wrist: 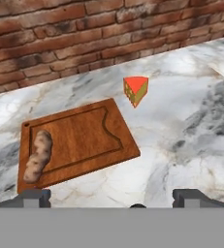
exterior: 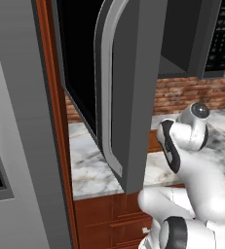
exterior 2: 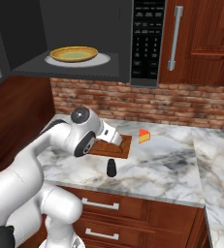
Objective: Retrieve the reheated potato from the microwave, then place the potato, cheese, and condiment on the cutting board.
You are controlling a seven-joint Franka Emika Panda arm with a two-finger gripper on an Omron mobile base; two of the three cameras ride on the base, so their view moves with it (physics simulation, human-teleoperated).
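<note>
The gripper [wrist: 111, 197] hangs over the marble counter [wrist: 181, 145] with its two fingertips [wrist: 33, 197] spread wide apart and nothing between them. A small dark rounded shape pokes up at the bottom edge between them; what it is cannot be told from the hand view.

Just ahead of the fingers lies one cutting board [wrist: 84, 140], its long axis running left to right in the hand view and turned slightly askew to the brick wall [wrist: 60, 38]. One potato [wrist: 38, 155] lies on the board's left end, its long axis running across the board's short way, from near edge to far edge. The rest of the board is bare wood inside the grooved rim.

One cheese [wrist: 135, 89] wedge sits on the counter beyond the board's far right corner, near it but not touching, red rind up. In the right base view one condiment [exterior 2: 112, 167] bottle stands upright on the counter, just in front of the board's near edge and close to the counter's front lip. Open marble stretches to the right of the board and cheese.

Above, the one microwave [exterior 2: 84, 68] stands open, its door [exterior: 128, 92] swung out over the counter, with one yellow plate [exterior 2: 74, 53] on the turntable inside.
</note>
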